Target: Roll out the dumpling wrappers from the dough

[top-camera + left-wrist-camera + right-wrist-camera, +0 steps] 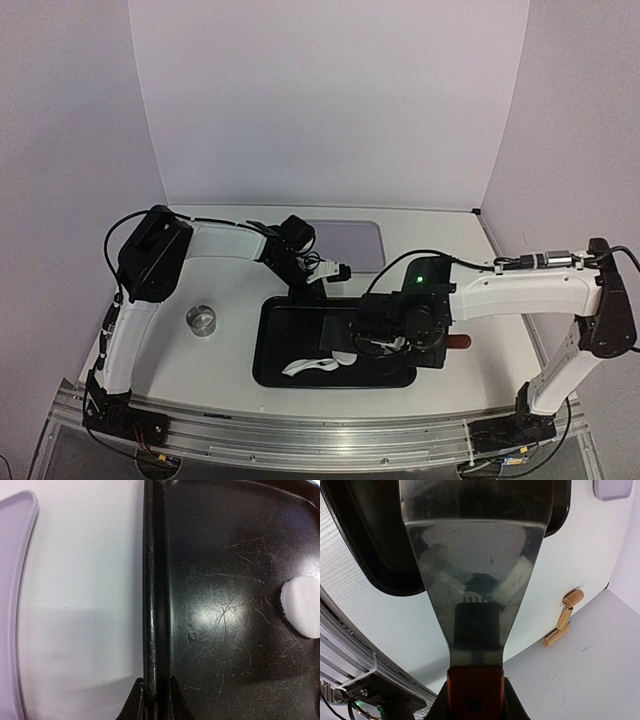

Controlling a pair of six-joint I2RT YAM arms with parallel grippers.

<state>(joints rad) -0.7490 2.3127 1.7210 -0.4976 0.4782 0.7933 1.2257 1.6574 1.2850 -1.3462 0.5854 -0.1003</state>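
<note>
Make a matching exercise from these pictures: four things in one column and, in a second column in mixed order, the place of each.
Things:
1. black tray
2. metal scraper
3. metal cup
4. dough scrap

Places:
a. held in the right tool
b. standing on the table, left of the black tray
c. lying inside the black tray
d. rim pinched by the left tool

Pairs: 1-d, 2-a, 3-b, 4-c.
</note>
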